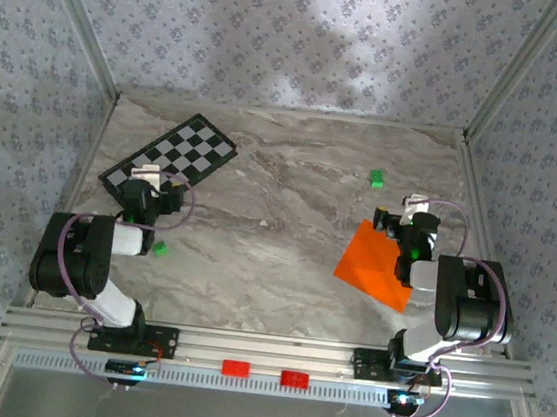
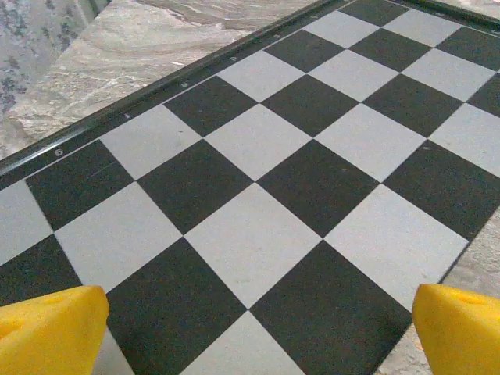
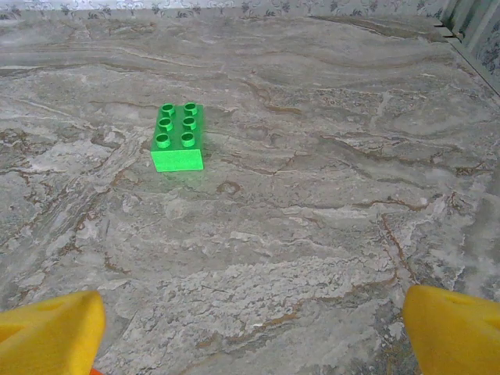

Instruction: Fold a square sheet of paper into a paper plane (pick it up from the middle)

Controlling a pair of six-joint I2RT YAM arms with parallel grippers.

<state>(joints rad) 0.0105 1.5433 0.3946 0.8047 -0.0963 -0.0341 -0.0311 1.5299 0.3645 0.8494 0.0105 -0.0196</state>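
The left tool (image 2: 254, 332) hangs low over the near part of the board (image 1: 174, 156), jaws spread wide with nothing between them. It looks parked on the tabletop's (image 1: 275, 238) left side, well apart from the sheet. A green block (image 1: 159, 248) lies just beside that arm.

To the right, the sheet (image 1: 378, 265) lies flat and unfolded, its right part hidden under the right arm. The right tool (image 1: 414, 209) hovers just past the sheet's far edge, also wide open and empty, and its camera looks out toward a second block (image 3: 178, 139). The sheet's middle therefore sits behind and below this tool — I judge it must draw back toward its base before a centre pick-up.
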